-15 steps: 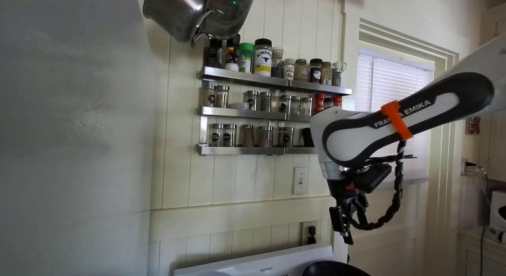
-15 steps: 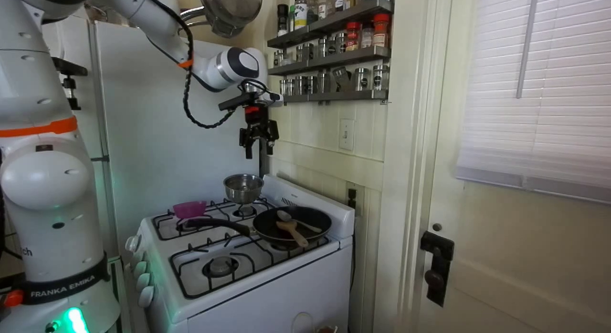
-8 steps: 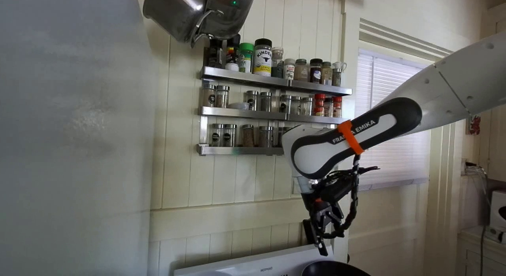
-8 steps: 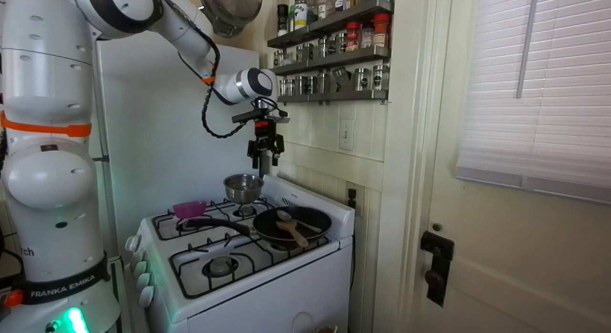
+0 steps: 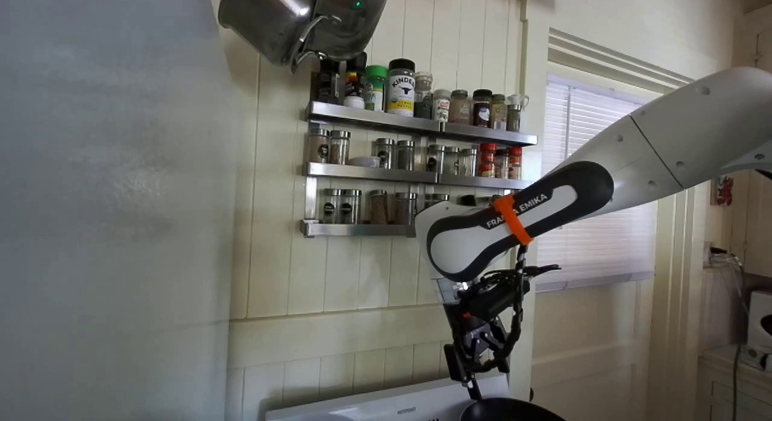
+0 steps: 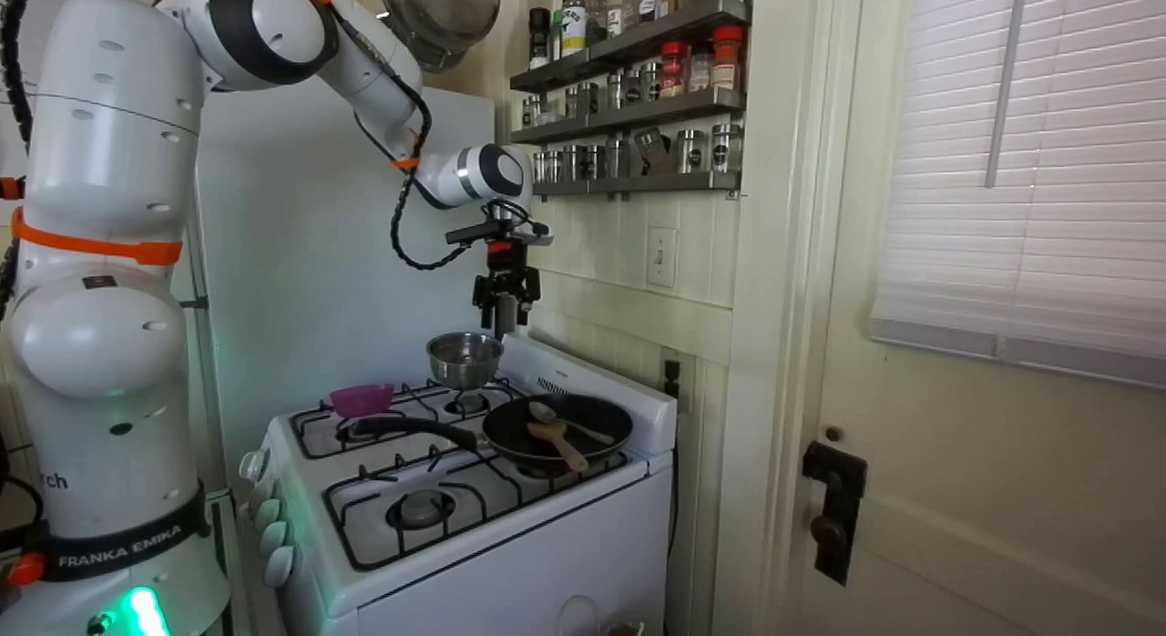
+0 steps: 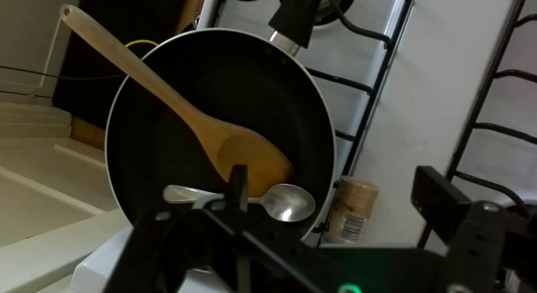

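Observation:
My gripper [image 7: 335,186] is open and empty, pointing down above the back of the white stove [image 6: 474,545]; it shows in both exterior views [image 5: 482,379] [image 6: 506,319]. Beneath it a black frying pan [image 7: 235,66] holds a wooden spoon [image 7: 235,146] and a metal spoon [image 7: 289,202]; one finger covers part of both. A small jar [image 7: 351,209] with a beige top and a barcode lies beside the pan, seen between the fingers but apart from them; its lower end is hidden by the gripper. A steel pot [image 6: 465,361] sits on the rear burner just below the gripper.
A pink bowl [image 6: 363,399] sits on the stove. Spice shelves [image 5: 374,174] with several jars hang on the wall close to the wrist. Steel pots [image 5: 301,23] hang above. A fridge [image 6: 346,235] stands behind the arm; a door [image 6: 956,490] is at the right.
The arm has moved forward over the stove and the gripper has come lower, quickly at first and then slowly. The gripper stays open. The things on the stove have not moved.

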`<state>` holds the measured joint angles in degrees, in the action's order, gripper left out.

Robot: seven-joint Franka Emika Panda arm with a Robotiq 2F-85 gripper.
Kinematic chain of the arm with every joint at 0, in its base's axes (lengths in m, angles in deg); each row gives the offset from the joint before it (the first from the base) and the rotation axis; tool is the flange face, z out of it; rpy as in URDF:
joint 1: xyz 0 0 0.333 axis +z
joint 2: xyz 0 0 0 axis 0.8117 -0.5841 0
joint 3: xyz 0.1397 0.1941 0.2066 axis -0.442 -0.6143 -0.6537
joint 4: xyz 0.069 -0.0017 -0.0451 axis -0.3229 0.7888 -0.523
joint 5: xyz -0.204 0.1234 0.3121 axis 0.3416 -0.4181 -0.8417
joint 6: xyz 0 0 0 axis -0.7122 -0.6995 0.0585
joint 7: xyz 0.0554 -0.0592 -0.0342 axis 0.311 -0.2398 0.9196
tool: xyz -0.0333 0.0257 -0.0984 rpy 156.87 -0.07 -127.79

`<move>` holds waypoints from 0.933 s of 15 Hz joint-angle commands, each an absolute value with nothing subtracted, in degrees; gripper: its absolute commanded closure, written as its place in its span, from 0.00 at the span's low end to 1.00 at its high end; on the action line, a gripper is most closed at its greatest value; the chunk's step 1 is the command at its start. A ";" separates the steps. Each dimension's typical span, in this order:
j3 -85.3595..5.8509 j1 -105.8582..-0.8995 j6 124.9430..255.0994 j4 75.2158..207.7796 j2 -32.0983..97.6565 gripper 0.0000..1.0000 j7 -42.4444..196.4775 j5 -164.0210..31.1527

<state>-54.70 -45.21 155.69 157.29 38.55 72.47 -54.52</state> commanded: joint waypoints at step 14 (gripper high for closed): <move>-49.44 -36.13 156.78 146.00 19.58 0.00 54.17 -48.96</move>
